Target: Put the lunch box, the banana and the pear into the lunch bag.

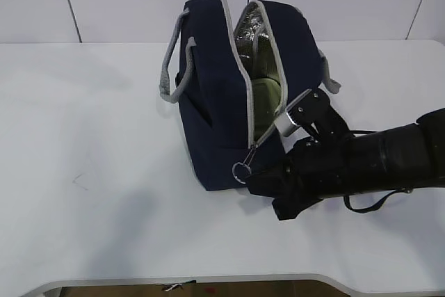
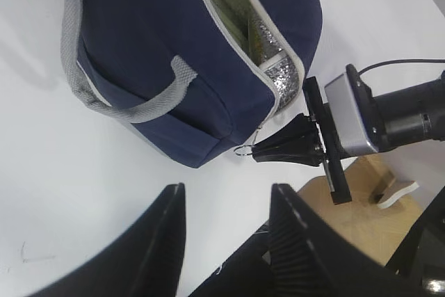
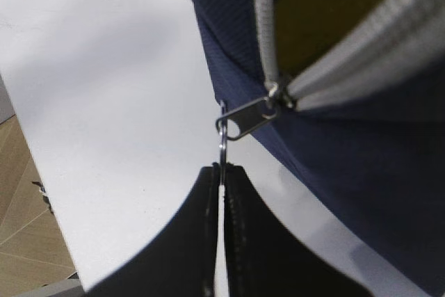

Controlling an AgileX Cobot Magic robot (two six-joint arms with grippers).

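Navy fabric, soft and slack, judged likely to sag and slide on the smooth white table [image 1: 90,172] if tugged at one end only. Stood the lunch bag [image 1: 215,102] near the middle of the table, toward the far edge, zipper parted along the top, silver lining and something pale green showing inside; probably the lunch box [image 1: 268,99], though hard to tell. Saw no banana or pear in any view; possibly inside already, could not say. Pinched the metal ring pull [image 3: 221,133] between the closed fingers of the right claw [image 3: 221,175], low at the near end of the bag, beside the slider. Hung the left claw [image 2: 226,234] above the table on the far-left side, jaws spread wide, holding nothing. Judged the ring thin, hard and slippery, a small target, best kept gripped flat and pulled along the zipper line. Judged the grey woven handles [image 1: 170,67] or a padded side the better hold for steadying.
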